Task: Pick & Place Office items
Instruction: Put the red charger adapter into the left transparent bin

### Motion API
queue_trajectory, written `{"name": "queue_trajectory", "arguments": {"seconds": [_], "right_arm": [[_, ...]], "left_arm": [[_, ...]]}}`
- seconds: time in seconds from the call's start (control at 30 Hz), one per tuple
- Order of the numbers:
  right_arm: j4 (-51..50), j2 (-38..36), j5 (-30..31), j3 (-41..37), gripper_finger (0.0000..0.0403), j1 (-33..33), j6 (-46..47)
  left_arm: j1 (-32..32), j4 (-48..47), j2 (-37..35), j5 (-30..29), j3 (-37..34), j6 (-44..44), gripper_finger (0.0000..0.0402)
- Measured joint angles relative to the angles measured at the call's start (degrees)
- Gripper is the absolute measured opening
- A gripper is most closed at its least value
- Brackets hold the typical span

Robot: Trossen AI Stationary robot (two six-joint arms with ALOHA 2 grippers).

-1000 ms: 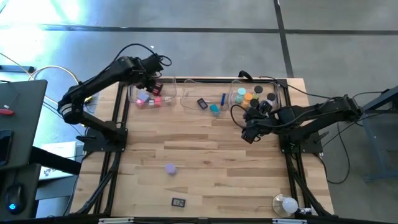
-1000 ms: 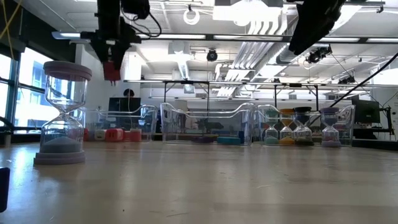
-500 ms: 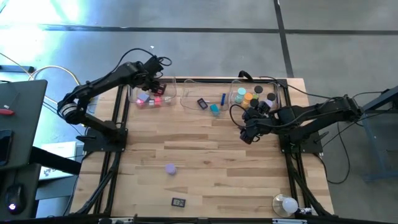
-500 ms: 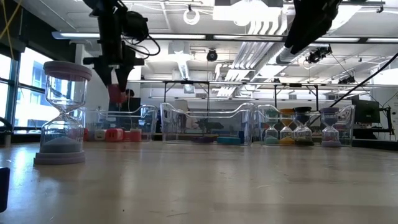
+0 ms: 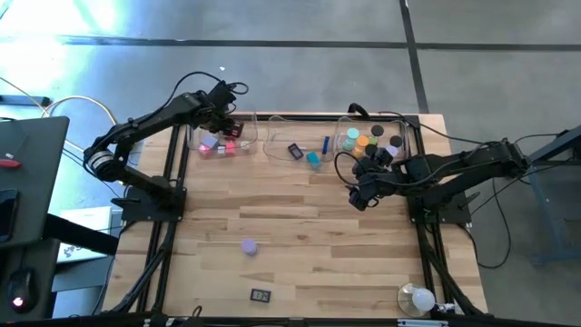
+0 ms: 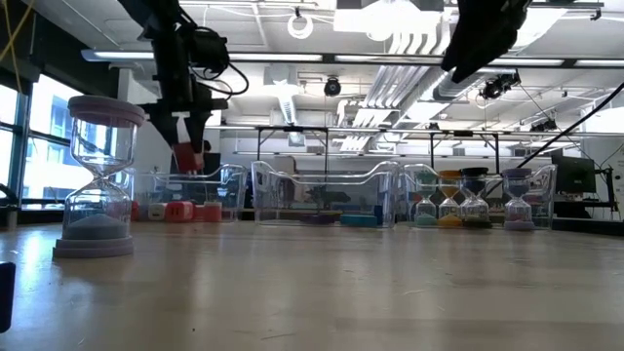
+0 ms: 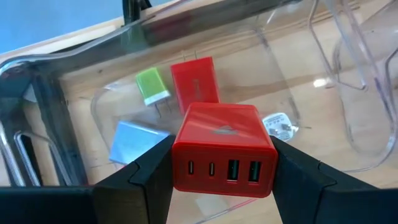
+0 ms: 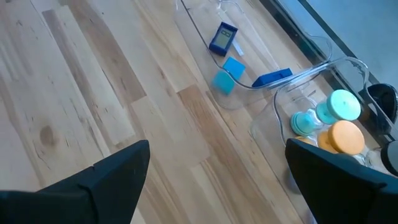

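Observation:
My left gripper (image 7: 224, 171) is shut on a red charger block (image 7: 222, 146) with several ports on one face. It hangs above the left clear tray (image 5: 201, 151), just over its rim in the low view (image 6: 185, 156). In that tray (image 7: 81, 93) lie a green plug, a second red block (image 7: 196, 84), a light blue block and a white piece. My right gripper (image 5: 361, 193) stands open over bare table in front of the right tray (image 5: 408, 136), which holds round-capped hourglasses; its fingers (image 8: 118, 171) have nothing between them. My left gripper pinches the red block by two opposite side faces (image 7: 180, 155), one finger (image 7: 146, 174) on each. The fingers slant down from above. The block hangs clear of the tray, its port face turned toward the wrist camera.
A lavender hourglass (image 5: 248, 245) stands alone on the table's near half, large at the left of the low view (image 6: 97, 175). A small dark piece (image 5: 260, 294) lies near the front edge, a white bulb (image 5: 419, 298) at the near right corner. The middle tray (image 5: 277, 150) holds blue pieces.
My left gripper has come down with the red block toward the left tray, shifting a little and turning slightly; the block now hangs just above the tray's rim. Its hold has stayed the same.

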Motion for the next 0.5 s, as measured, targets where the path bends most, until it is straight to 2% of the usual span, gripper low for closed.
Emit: {"name": "queue_trajectory", "arguments": {"seconds": [0.17, 0.5], "right_arm": [[0.46, 0.0, 0.0, 0.02, 0.0365, 0.0, -0.15], [2.06, 0.0, -0.01, 0.04, 0.0365, 0.0, -1.64]], "left_arm": [[0.0, 1.12, 0.52, 0.32, 0.0, 0.03, 0.0202], [0.88, 7.83, 6.61, 6.4, 0.01, -0.74, 0.0202]]}}
